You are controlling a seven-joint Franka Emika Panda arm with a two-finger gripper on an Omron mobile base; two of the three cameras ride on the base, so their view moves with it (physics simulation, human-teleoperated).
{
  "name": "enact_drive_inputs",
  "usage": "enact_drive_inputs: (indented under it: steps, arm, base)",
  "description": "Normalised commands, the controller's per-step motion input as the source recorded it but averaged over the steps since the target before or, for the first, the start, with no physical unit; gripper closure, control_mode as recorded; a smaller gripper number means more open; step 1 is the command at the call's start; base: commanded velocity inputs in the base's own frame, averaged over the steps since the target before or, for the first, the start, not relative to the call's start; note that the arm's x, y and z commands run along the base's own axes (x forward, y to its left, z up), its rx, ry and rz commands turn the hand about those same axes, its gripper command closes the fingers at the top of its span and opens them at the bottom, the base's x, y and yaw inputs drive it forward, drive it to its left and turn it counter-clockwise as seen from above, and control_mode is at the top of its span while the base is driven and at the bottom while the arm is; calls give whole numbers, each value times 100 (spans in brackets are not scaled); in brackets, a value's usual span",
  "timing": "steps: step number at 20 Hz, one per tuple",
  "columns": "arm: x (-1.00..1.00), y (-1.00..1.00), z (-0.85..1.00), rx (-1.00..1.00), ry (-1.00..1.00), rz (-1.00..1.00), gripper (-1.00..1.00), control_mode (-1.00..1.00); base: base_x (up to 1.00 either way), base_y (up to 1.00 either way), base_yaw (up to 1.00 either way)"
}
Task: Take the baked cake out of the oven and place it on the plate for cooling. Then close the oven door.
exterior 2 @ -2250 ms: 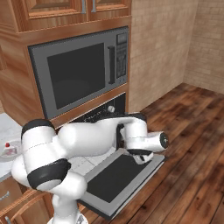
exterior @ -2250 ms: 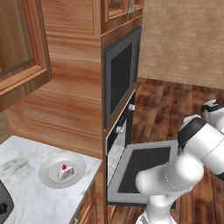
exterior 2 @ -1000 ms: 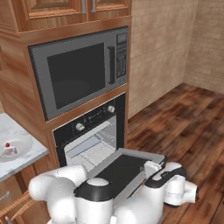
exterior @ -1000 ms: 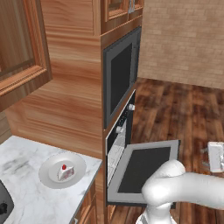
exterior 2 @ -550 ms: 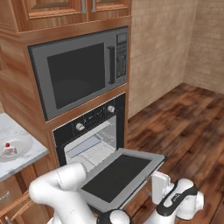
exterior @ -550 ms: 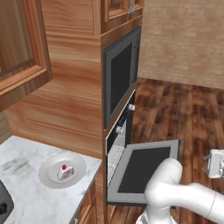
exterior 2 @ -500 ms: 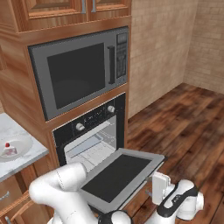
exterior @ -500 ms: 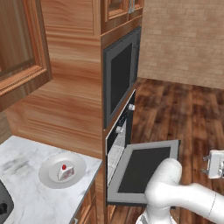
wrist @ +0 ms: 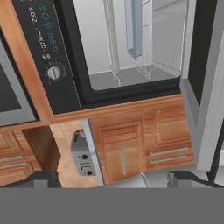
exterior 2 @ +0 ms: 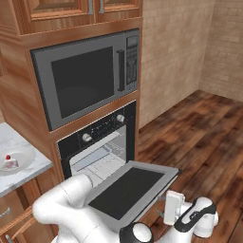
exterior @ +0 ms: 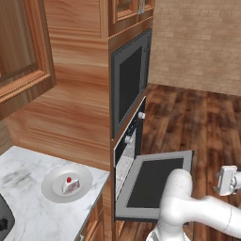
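The oven door (exterior 2: 130, 190) is seen let down flat, hinged at the bottom of the oven (exterior 2: 97, 142), its dark glass panel facing up and a grey frame round it; in the left base view the door (exterior: 155, 181) juts out from the oven (exterior: 128, 155) over the wood floor (exterior: 197, 117). The oven cavity is lit pale inside w/ a wire rack (wrist: 140, 43) visible; silver knobs (exterior 2: 87, 137) sit on the black control strip above the opening. The baked cake (exterior: 70, 185) is found on the plate (exterior: 54, 190), which rests on the marble counter (exterior: 23, 207) to the left of the oven, well apart from the door; from the right base view the cake (exterior 2: 8, 162) and plate (exterior 2: 23, 159) show at the far left edge, at approx. the oven's knob height. A grey-framed microwave (exterior 2: 90, 76) is set directly above the oven, wood cabinets (exterior 2: 61, 12) over that. The gripper (exterior 2: 173, 209) is held low beside the door's front edge, off its right corner, w/ the jaws spread wide and nothing between them; in the left base view the gripper (exterior: 228, 180) is seen to the right of the door, clear of it. In the hand view the oven opening and lower cabinet fronts (wrist: 127, 148) appear rolled sideways.
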Motion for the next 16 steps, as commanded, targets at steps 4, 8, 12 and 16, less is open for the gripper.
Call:
enact_drive_inputs:
  steps: [4, 8, 12, 16]
  arm:
    - [10, 0, -44, 10, 0, 13, -100, -100]
    - [11, 2, -43, 9, 0, 4, -100, -100]
    - [15, 11, -43, 6, -8, 0, -100, -100]
    - [18, 25, -42, 4, -17, -1, -100, -100]
  base:
    - [0, 0, 0]
    - [0, 0, 0]
    - [0, 0, 0]
    - [0, 0, 0]
